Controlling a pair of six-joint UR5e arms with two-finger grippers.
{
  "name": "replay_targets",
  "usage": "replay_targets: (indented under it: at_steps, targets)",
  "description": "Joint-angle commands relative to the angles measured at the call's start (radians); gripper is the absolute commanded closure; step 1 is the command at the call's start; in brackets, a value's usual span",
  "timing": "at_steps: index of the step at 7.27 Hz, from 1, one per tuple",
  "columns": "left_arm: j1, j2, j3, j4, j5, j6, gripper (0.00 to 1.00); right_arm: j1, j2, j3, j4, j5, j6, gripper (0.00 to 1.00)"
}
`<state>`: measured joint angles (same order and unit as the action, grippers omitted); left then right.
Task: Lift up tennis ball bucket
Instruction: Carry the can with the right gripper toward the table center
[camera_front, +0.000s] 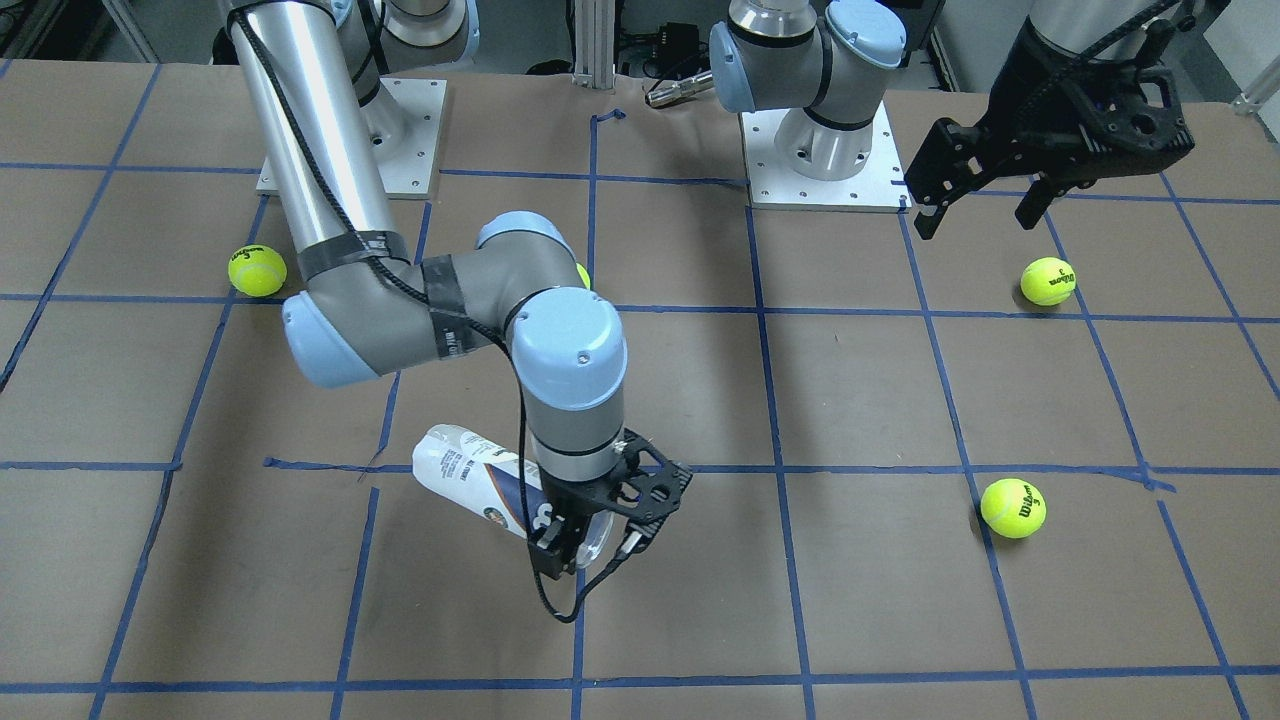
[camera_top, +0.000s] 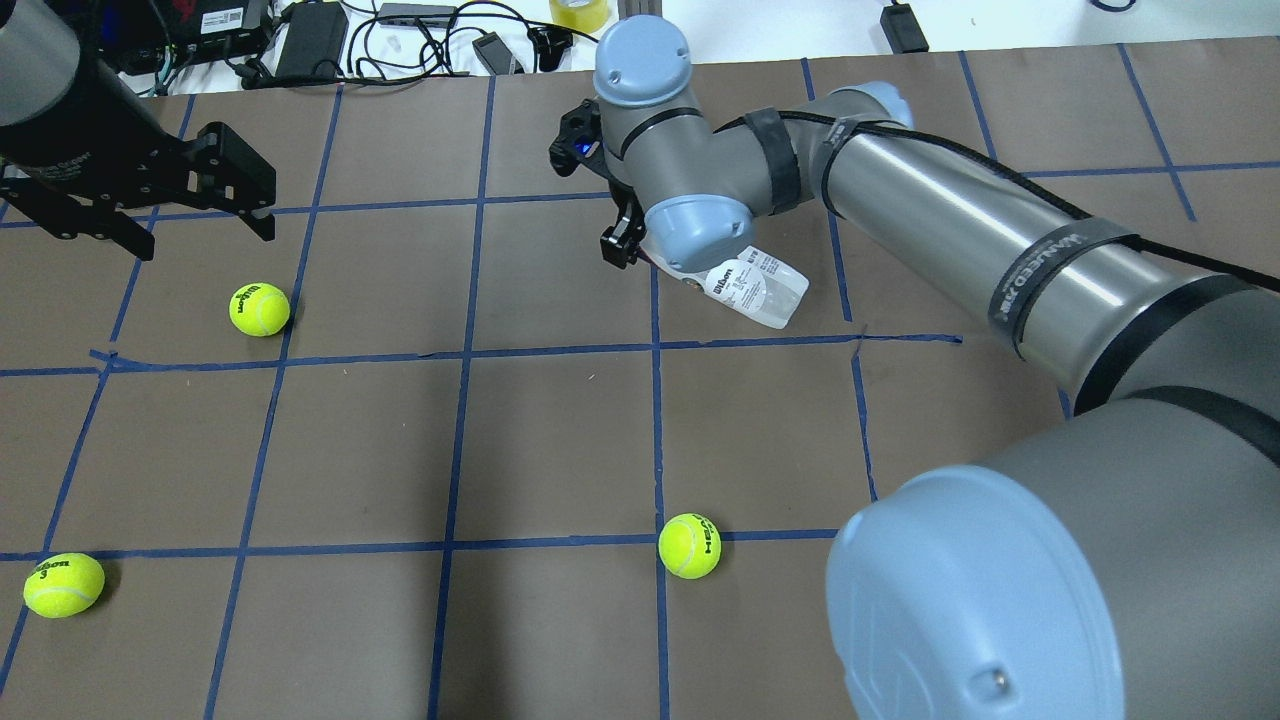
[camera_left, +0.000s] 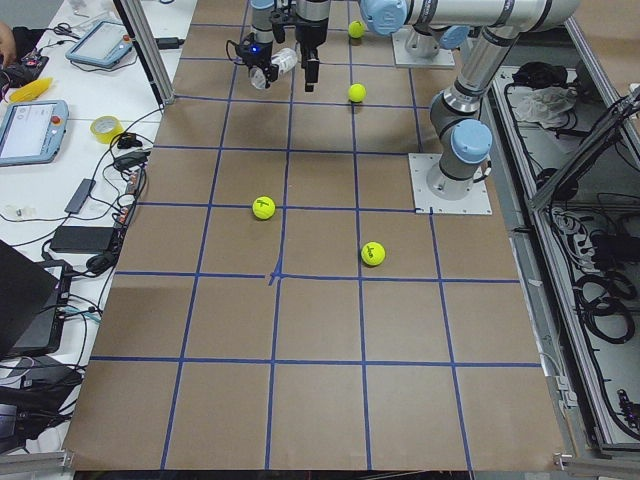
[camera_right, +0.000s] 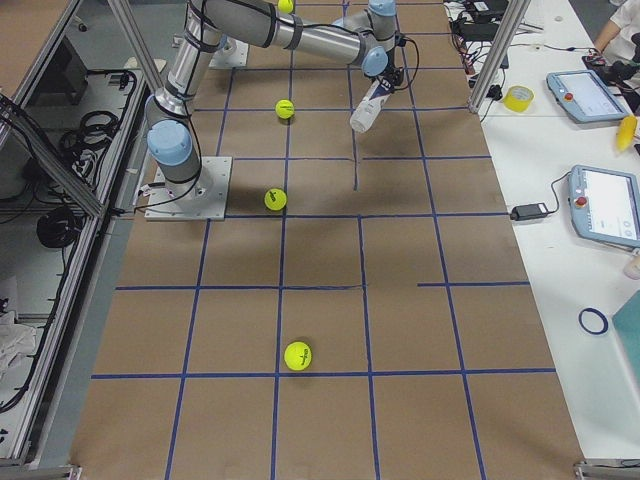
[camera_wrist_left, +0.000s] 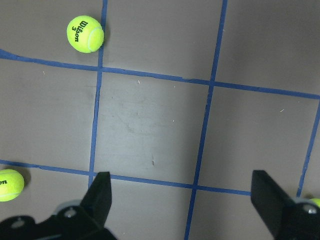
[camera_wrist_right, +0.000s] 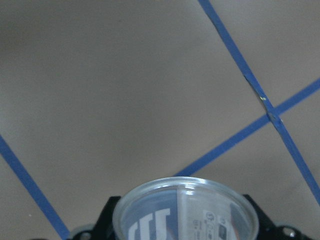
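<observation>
Hovering at the far left of the overhead view, the left claw (camera_top: 205, 235) is above the table (camera_top: 540, 450), jaws spread wide, nothing between them. Its wrist view shows both fingers (camera_wrist_left: 100, 195) apart over bare paper and blue tape lines.

One tennis ball (camera_top: 259, 309) sits at 5 o'clock from that claw, not touching it. A second ball (camera_top: 63, 584) lies well apart from the first, at its 7 o'clock, near the left edge of the overhead view.

Mid-table, a third ball (camera_top: 689, 545) rests on a tape line, roughly 6 o'clock from the right claw (camera_top: 622, 243).

The right claw is clamped on the tennis ball tube (camera_top: 752, 290), gripping it at the open-mouth end. The tube is tilted and runs from the claw toward 4 o'clock in the overhead view, white label up. The right wrist view looks over the tube's clear round rim with the table well below it, so that end is raised. Cannot tell if the closed end touches the table.

The front view shows a fourth ball (camera_front: 257, 271) at 10 o'clock from the tube, well apart, beside the right arm.
</observation>
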<state>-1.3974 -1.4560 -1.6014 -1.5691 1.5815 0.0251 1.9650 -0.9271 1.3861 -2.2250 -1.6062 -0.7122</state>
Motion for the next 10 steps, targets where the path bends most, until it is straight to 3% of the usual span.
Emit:
replay_targets:
  at_steps: [1, 3, 5, 6, 7, 10]
  targets:
    - [0.008, 0.002, 0.0, 0.001, 0.0, 0.006, 0.0, 0.075, 0.027, -0.002, -0.068, -0.005, -0.279, 0.66]
    - [0.009, 0.002, 0.001, 0.001, 0.0, 0.006, 0.0, 0.112, 0.049, -0.001, -0.071, 0.006, -0.478, 0.66]
    - [0.009, 0.002, 0.0, 0.001, 0.0, 0.006, 0.0, 0.124, 0.054, 0.002, -0.076, 0.008, -0.498, 0.61]
    - [0.009, 0.002, 0.001, 0.001, 0.0, 0.006, 0.0, 0.126, 0.056, 0.004, -0.082, 0.006, -0.44, 0.48]
    - [0.009, 0.002, 0.0, 0.001, 0.0, 0.006, 0.0, 0.126, 0.056, 0.022, -0.081, 0.008, -0.318, 0.01]
    - [0.012, -0.004, 0.001, 0.003, 0.0, 0.006, 0.0, 0.126, 0.031, 0.028, -0.07, 0.003, -0.3, 0.0]
